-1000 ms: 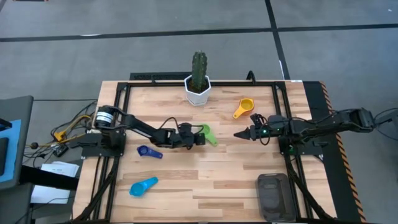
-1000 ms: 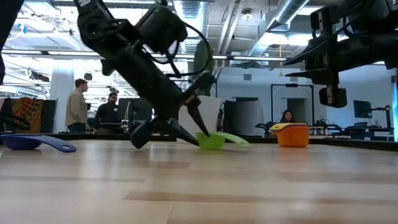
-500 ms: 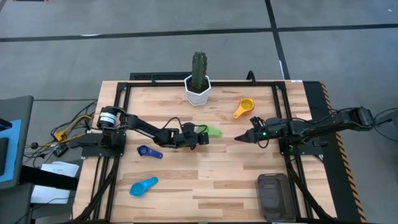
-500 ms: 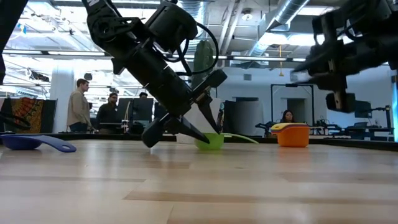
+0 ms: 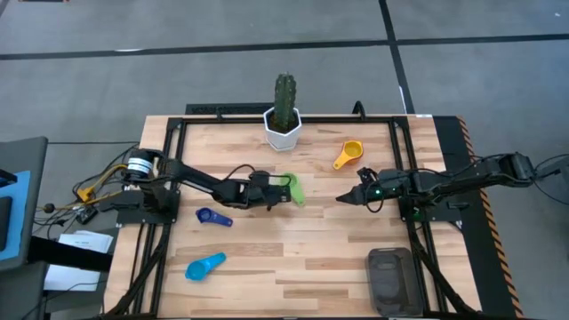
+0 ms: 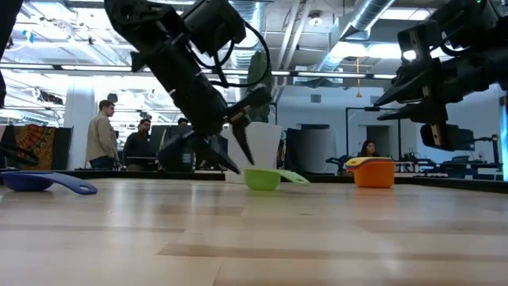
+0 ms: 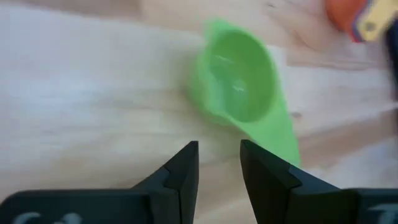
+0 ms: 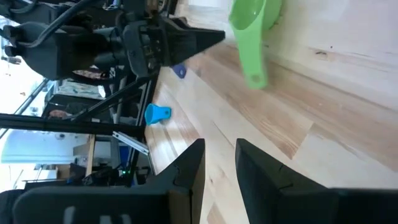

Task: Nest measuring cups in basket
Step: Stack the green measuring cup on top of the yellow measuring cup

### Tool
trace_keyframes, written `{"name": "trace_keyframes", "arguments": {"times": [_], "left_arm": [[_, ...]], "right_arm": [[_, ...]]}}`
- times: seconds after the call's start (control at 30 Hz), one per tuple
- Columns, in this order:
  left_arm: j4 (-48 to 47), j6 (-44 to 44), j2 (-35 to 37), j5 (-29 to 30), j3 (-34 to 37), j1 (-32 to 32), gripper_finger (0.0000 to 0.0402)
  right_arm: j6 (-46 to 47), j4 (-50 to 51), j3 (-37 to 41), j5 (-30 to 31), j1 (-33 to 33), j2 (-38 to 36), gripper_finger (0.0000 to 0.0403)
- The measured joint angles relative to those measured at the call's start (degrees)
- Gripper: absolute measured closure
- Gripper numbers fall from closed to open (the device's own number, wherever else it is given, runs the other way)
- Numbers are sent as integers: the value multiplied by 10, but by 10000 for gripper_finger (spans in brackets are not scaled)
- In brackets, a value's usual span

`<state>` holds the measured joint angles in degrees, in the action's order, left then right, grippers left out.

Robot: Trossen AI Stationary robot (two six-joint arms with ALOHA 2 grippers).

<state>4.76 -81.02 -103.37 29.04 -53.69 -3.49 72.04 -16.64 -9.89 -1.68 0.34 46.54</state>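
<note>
you had the left gripper (image 5: 277, 195) low over the middle of the table (image 5: 320, 258), its tips just short of the green measuring cup (image 5: 292, 188). its fingers (image 7: 180, 171) stood a narrow gap apart with nothing between them; the cup lay on the wood just ahead of them, bowl up, handle pointing away to one side, released rather than grasped. from table height the tips sat just beside the cup's bowl, whether touching it you could not tell.

your right gripper (image 5: 343, 197) hung above the table on the right of the green cup, well clear of it, pointing toward it. its fingers (image 8: 186, 171) were also slightly apart and empty.

the orange cup (image 5: 348, 154) lay toward the far edge, right of the white cactus pot (image 5: 282, 128). the dark blue cup (image 5: 213, 217) rested near the left arm, and the light blue cup (image 5: 205, 265) lay nearer the front left. the dark grey basket (image 5: 390, 277) sat at the front right corner, well apart from all the cups.
</note>
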Motion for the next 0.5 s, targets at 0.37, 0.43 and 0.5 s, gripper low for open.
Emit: {"name": "trace_keyframes", "arguments": {"times": [0.37, 0.43, 0.5], "left_arm": [[-12, 99, 30, -73, 1, 27, 295], [-14, 100, 30, -73, 7, 30, 295], [-16, 103, 30, -75, 14, 35, 295]], "right_arm": [[-6, 3, 0, 3, -1, 0, 290], [-7, 3, 0, 3, -1, 0, 290], [-8, 3, 0, 3, -1, 0, 290]]}}
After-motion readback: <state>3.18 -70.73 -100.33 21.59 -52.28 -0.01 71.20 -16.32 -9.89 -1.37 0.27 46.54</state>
